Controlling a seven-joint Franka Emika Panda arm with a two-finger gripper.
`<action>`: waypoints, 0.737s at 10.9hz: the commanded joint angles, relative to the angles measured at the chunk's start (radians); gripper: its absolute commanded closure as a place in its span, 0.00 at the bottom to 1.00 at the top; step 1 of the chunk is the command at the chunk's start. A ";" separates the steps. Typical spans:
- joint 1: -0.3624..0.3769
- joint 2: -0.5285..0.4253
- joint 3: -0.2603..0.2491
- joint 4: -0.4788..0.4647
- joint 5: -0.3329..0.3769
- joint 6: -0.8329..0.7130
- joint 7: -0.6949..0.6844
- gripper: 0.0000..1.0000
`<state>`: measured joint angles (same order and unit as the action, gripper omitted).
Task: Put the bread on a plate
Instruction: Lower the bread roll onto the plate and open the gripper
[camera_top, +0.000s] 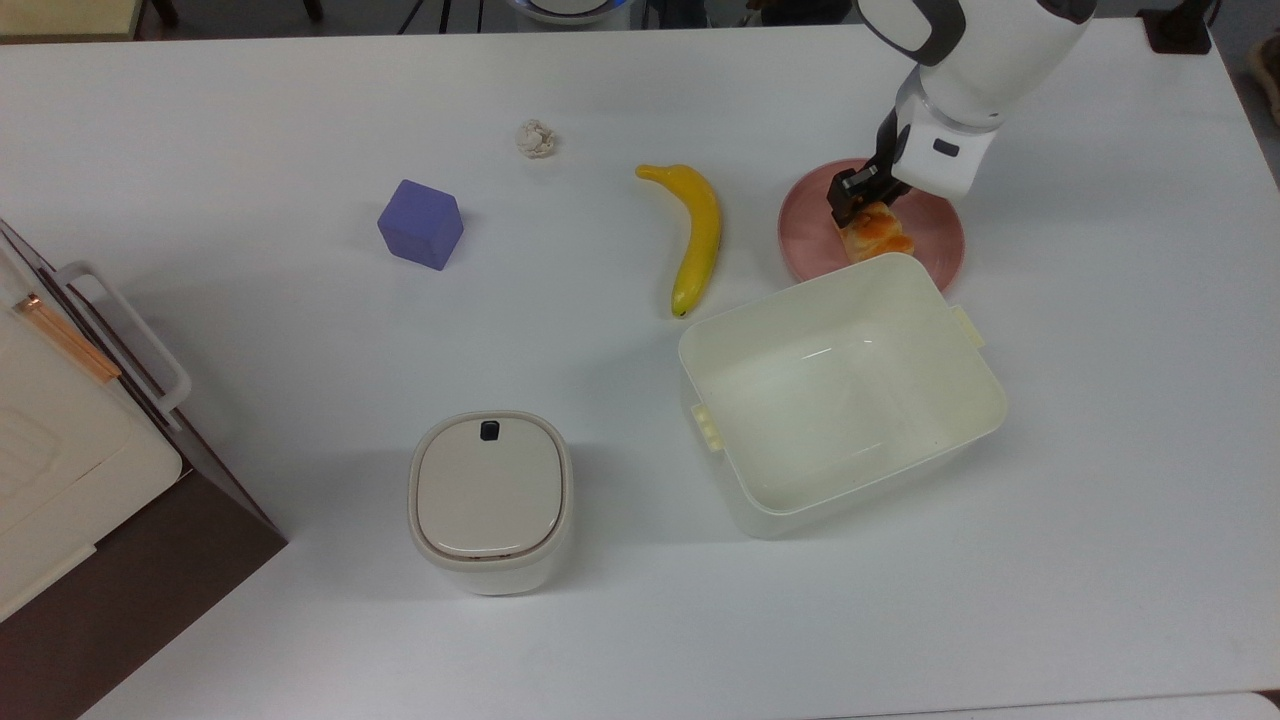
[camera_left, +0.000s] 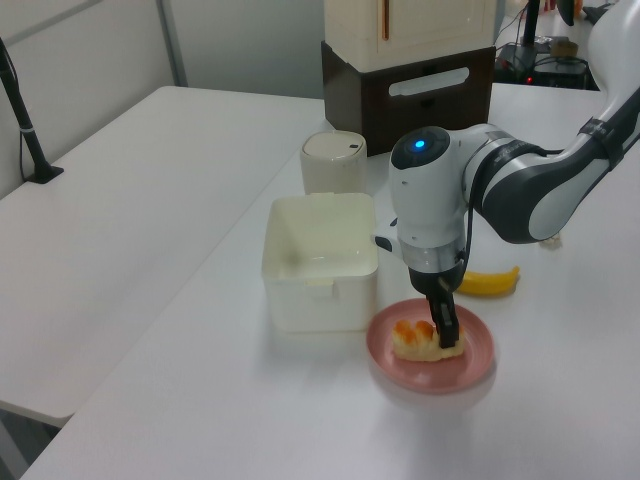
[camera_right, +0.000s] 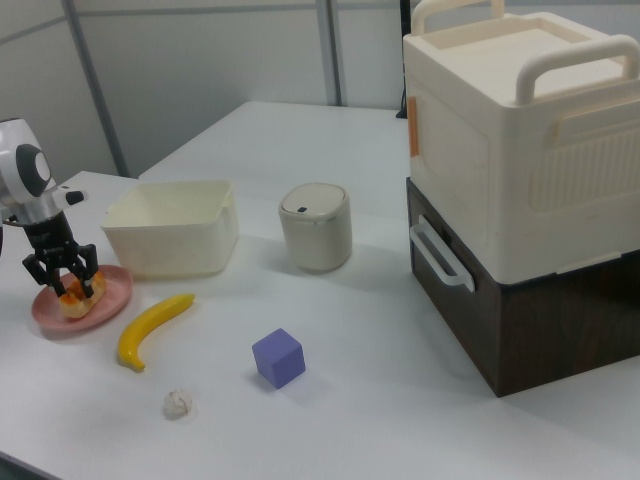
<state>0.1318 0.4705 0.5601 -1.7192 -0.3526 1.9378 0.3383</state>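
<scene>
The bread (camera_top: 880, 235) lies on the pink plate (camera_top: 930, 225), close to the tub's far wall in the top view. My gripper (camera_top: 853, 200) points down at the roll's end nearer the banana, opening to let it go. In the left view the bread (camera_left: 415, 342) rests flat on the plate (camera_left: 470, 365), with my gripper (camera_left: 445, 330) at the roll's right end. In the right view my gripper (camera_right: 68, 278) straddles the bread (camera_right: 80, 297) over the plate (camera_right: 115, 290).
A cream tub (camera_top: 840, 280) stands right beside the plate. A yellow banana (camera_top: 697, 235) lies to the top view's left of the plate. Farther left are a purple cube (camera_top: 420, 224), a crumpled ball (camera_top: 535, 138), a lidded canister (camera_top: 490, 500) and a boxy appliance (camera_top: 60, 450).
</scene>
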 joint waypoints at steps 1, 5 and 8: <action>0.008 -0.006 -0.009 0.010 -0.022 0.007 0.028 0.00; -0.108 -0.162 -0.011 0.070 0.012 -0.127 0.028 0.00; -0.295 -0.274 -0.012 0.092 0.096 -0.158 0.021 0.00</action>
<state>-0.0380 0.2946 0.5509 -1.6121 -0.3325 1.8012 0.3591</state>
